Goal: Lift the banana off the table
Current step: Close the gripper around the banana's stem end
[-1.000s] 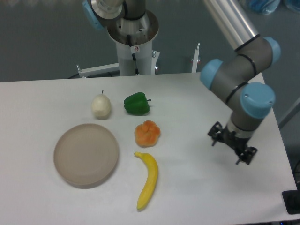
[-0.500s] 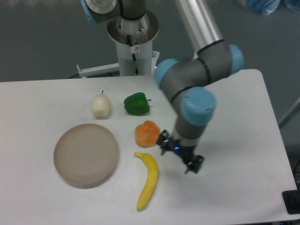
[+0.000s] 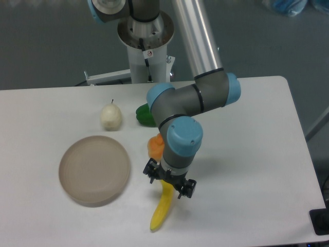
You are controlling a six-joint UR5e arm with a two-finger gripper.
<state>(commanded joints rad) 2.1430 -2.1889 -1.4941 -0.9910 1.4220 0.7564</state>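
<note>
fixed camera: the hand [image 3: 169,180] is held spread directly over the stem half of the banana [image 3: 161,211], which lies on the desk [image 3: 247,206] beside the plate [image 3: 94,170], apparently aligned for a straddling grasp.

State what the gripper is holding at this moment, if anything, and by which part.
Nothing is clearly held. The gripper hangs over the banana near its upper end, and the banana lies on the table.
</note>
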